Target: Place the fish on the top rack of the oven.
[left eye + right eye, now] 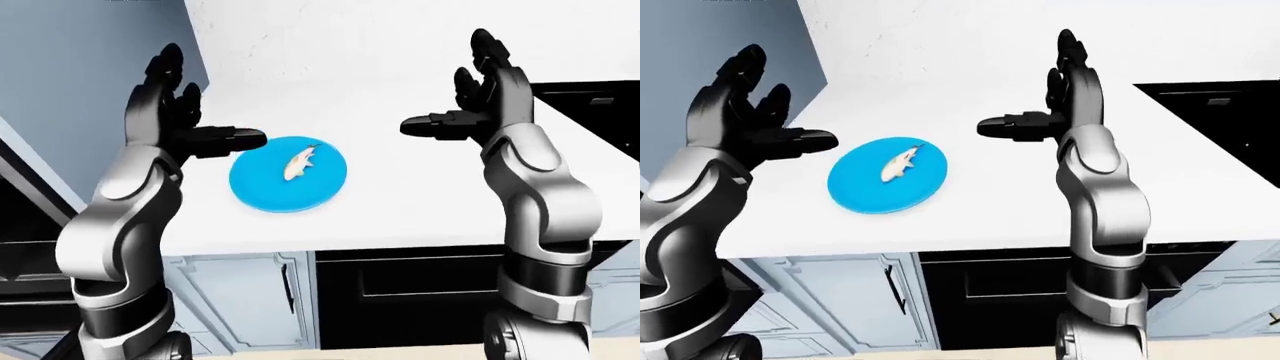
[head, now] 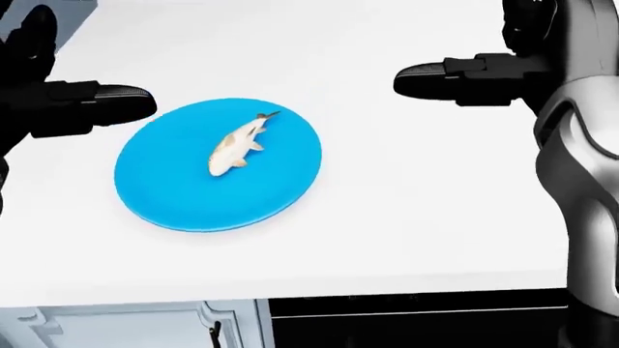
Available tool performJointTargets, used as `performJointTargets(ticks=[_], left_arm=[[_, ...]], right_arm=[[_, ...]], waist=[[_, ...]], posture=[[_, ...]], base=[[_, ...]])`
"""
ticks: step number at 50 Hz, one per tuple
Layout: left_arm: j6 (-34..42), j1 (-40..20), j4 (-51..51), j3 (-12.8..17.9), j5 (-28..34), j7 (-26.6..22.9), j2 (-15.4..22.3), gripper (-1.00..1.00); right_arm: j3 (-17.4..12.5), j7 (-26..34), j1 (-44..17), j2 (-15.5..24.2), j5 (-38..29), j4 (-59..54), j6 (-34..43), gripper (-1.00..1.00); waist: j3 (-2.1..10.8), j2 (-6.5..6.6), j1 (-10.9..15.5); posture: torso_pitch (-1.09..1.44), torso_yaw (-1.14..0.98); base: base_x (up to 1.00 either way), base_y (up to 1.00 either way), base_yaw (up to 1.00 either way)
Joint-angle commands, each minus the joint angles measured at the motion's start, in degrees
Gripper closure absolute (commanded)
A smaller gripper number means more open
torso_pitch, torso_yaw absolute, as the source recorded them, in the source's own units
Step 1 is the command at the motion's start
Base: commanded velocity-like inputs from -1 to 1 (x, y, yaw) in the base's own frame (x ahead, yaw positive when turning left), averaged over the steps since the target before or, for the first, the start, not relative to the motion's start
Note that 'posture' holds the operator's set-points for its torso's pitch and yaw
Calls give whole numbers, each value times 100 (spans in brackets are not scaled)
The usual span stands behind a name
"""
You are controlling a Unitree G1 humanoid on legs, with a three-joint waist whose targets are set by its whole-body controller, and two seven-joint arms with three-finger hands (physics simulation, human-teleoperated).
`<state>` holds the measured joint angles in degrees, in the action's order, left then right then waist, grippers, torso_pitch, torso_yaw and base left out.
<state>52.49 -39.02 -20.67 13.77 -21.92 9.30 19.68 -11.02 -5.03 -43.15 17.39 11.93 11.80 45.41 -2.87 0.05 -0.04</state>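
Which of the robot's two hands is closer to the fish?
The left hand: its thumb reaches the blue plate's edge, while the right hand hangs farther from the fish.

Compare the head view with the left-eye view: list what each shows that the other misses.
Only the left-eye view shows both raised arms whole, the left hand and right hand with fingers spread, the grey wall at upper left, and a dark cooktop at the counter's right end. Only the head view shows the fish close enough to make out its tail pointing up-right and its pale, tan-patched body. Both show the fish lying on the blue plate on the white counter, neither hand touching it, and pale cabinet doors beside a dark appliance below.
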Motion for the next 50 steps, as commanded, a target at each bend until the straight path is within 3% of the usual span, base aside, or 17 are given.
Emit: performJointTargets(ticks=[1,3,5,6,8,11,12,13,14,17,18,23,25,29,30,36,50], left_arm=[[-164,-148,-136,99,30,26,81,-100],[-177,-155,-121,89,36,28,81,-100],[-200,-145,-102,85,41,27,75,-100],[-214,-145,-87,80,47,20,78,-100],[-232,-150,-59,79,55,12,82,-100],[-200,-167,-74,79,53,18,86,-100],[-213,-160,-69,77,58,16,84,-100],[-235,-147,-59,78,61,5,81,-100],[-242,-143,-54,78,64,1,83,-100],[-219,-148,-77,87,54,5,87,-100],[-222,-148,-73,87,55,2,89,-100],[-265,-140,-38,92,53,-12,95,-100],[-196,-161,-91,99,32,12,99,-100],[-212,-165,-80,88,42,13,89,-100],[-258,-141,-58,79,54,2,81,-100],[-171,-179,-113,92,27,38,84,-100],[-241,-182,-24,101,13,5,104,-100]], right_arm=[[4,27,-172,27,26,169,-147,-100],[10,40,-169,25,17,127,-190,-100],[5,36,-178,30,21,158,-149,-100],[1,34,-182,30,22,157,-144,-100],[5,42,-183,32,17,132,-166,-100],[3,40,-187,32,13,113,-169,-100],[3,39,-184,34,14,127,-161,-100],[-3,30,-184,32,9,115,-165,-100],[-2,29,-180,30,5,103,-186,-100],[2,-17,-204,10,14,81,-139,-100],[-5,-29,-207,8,20,91,-131,-100],[26,-55,-209,-7,29,114,-79,-100],[35,-31,-198,-4,27,139,-83,-100],[30,-10,-200,1,19,132,-81,-100],[26,-4,-197,1,16,125,-90,-100],[38,29,-184,3,-9,96,-130,-100],[134,129,-192,-77,-215,-31,-228,-100]], waist=[[80,-3,19],[96,195,-27],[211,562,-61],[174,358,1],[137,436,-14],[187,293,23],[168,241,34],[8,170,37],[41,139,49],[112,-255,103],[96,-101,131],[339,-69,53],[238,-87,-1],[75,240,-32],[102,97,-56],[213,1,9],[222,24,34]], posture=[[0,0],[0,0],[0,0],[0,0],[0,0],[0,0],[0,0],[0,0],[0,0],[0,0],[0,0],[0,0],[0,0],[0,0],[0,0],[0,0],[0,0]], base=[[24,0,0],[25,0,0],[25,0,0],[25,0,0],[25,0,0],[25,0,0],[25,0,0],[3,0,0],[0,0,0],[0,0,0],[0,0,0],[-10,0,0],[-11,0,0],[0,0,0],[0,0,0],[0,0,0],[0,0,0]])
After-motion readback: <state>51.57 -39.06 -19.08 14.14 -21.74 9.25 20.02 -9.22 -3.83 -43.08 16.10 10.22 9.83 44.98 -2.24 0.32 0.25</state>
